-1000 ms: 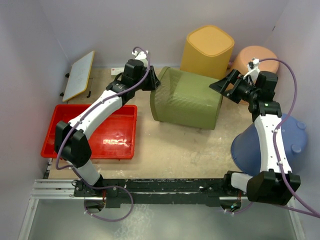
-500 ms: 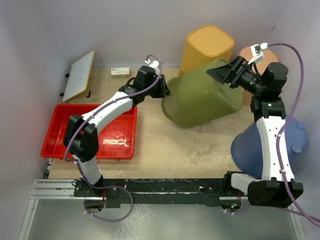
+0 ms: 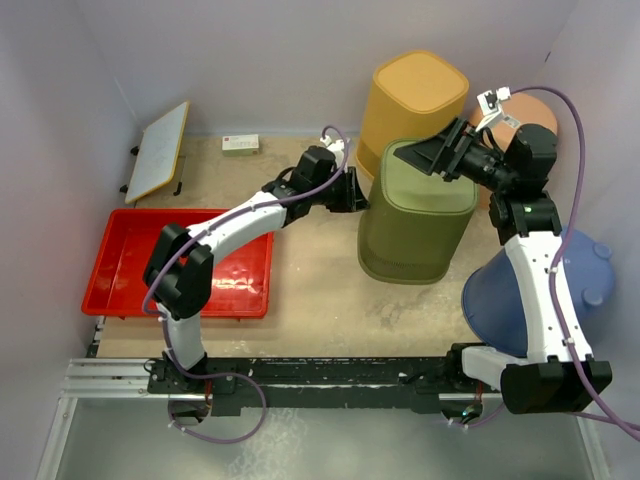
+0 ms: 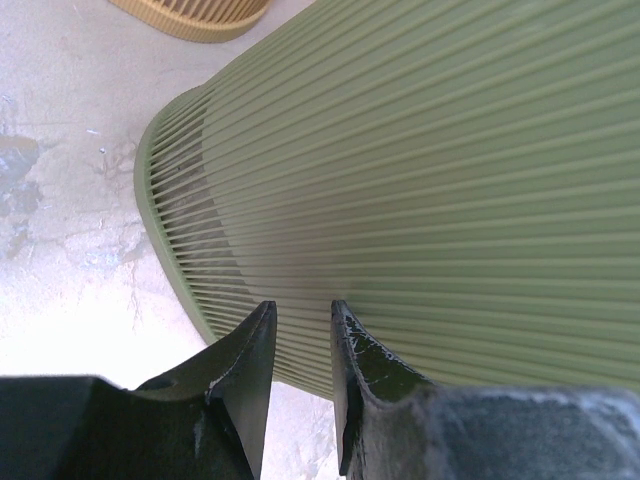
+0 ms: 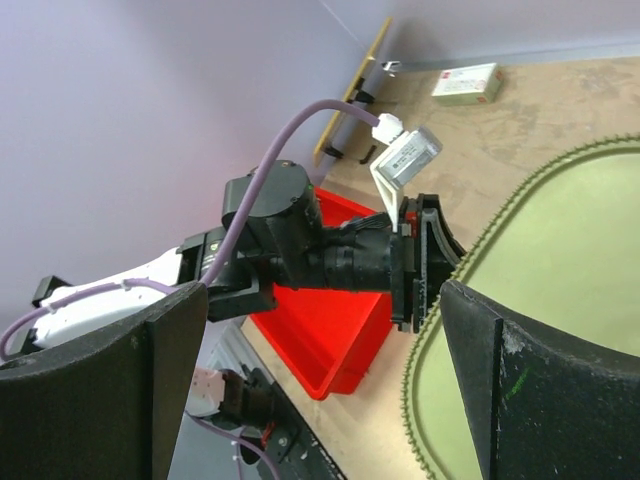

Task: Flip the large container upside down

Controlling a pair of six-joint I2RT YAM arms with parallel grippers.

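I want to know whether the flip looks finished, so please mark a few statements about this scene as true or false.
1. The green bin stands on end with a flat closed face on top. True.
2. The right gripper is clamped shut on the bin's edge. False: its fingers are spread wide apart above the bin's top.
3. The left gripper is at the bin's ribbed side. True.
4. The red tray lies on the right arm's side of the bin. False: it lies on the left arm's side.
5. A yellow bin stands just behind the green one. True.
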